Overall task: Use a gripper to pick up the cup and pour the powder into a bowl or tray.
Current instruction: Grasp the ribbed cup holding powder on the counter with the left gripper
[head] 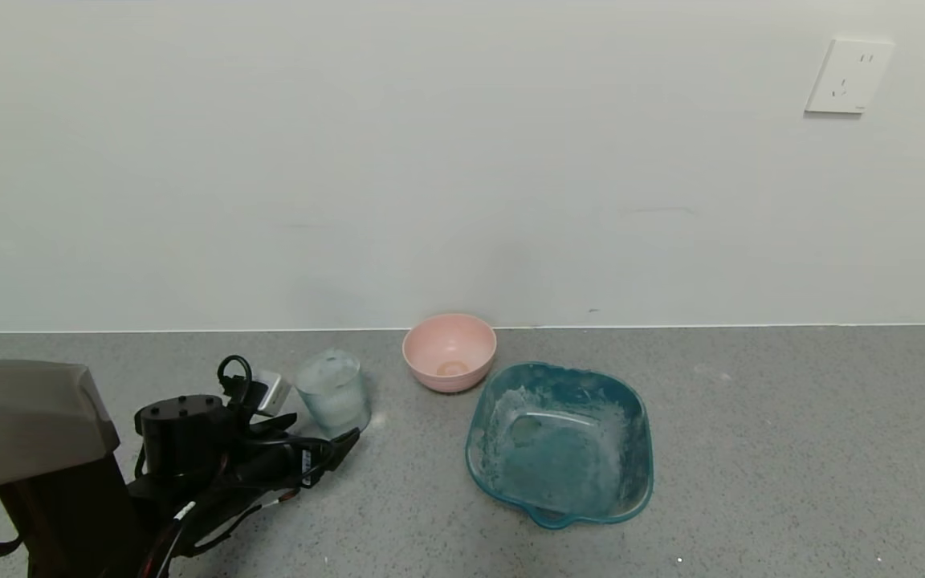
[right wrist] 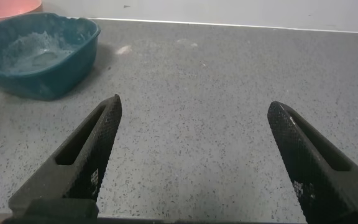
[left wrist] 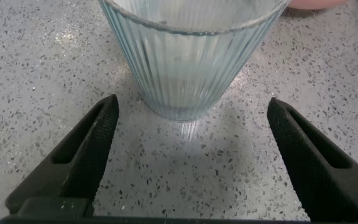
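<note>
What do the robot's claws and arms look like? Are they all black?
Mostly. The left claw has two black wedge-shaped fingers with slots. Its arm is black and grey with looped black cables and a small white block. The right claw matches, with tiny white print.

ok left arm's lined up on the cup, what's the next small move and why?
Probably ease the left gripper straight forward, then close. Its jaws stand open and short of the cup, which sits upright on the counter, centred ahead of the gap and untouched. The pink bowl waits just beyond. The right gripper is open over bare counter, idle.
</note>
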`<state>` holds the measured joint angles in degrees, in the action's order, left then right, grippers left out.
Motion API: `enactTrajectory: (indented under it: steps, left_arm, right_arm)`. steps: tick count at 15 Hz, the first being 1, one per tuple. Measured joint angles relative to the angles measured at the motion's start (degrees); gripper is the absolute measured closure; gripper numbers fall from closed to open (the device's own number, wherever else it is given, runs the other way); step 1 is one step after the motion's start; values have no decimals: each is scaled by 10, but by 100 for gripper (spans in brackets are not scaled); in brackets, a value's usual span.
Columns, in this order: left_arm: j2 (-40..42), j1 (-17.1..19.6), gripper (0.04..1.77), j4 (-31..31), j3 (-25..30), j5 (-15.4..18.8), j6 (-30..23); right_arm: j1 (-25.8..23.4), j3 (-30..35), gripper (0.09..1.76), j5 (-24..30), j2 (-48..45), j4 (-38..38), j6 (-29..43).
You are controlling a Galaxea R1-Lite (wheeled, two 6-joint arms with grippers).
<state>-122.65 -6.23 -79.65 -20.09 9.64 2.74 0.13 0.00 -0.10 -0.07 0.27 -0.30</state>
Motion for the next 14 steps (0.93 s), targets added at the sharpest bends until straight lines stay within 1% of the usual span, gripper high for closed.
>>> enactTrajectory:
  steps: [3,6,14]
  left_arm:
    - [-17,0,9,-19,-10,-2,2]
    - [-29,-4,9,-26,-30,-24,2]
    - [-58,-5,9,-31,-78,-26,-1]
  right_arm:
    - [0,0,14,0,0,0,0]
    - [0,0,14,0,0,0,0]
    - [0,0,14,0,0,0,0]
